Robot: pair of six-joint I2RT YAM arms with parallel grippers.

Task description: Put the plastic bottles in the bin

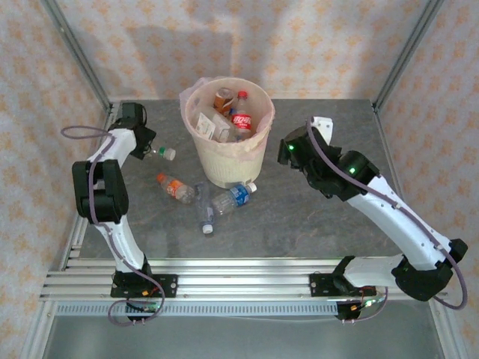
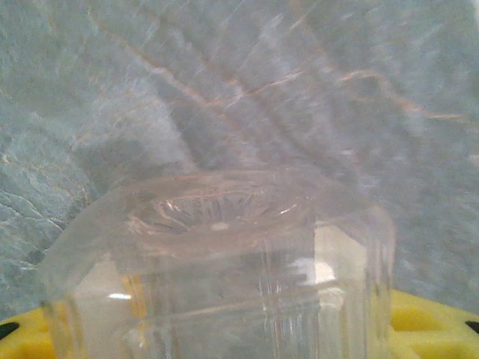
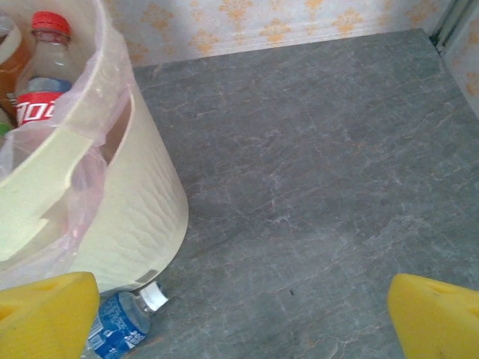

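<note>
Now the left pincer (image 1: pixel 148 146) grasps a clear bottle (image 1: pixel 162 153) above the table (image 1: pixel 314 217) left of the bin (image 1: pixel 224 166). Next, I judge, it must lift above the bin's rim and carry across. Right of the bin, the right pincer (image 3: pixel 243 318) gapes, empty. More bottles (image 1: pixel 232 198) crowd the bin's near side; its right side is open.

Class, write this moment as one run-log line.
left gripper: around clear bottle, grip unclear | right gripper: open, empty, near bin | table: three other bottles loose
</note>
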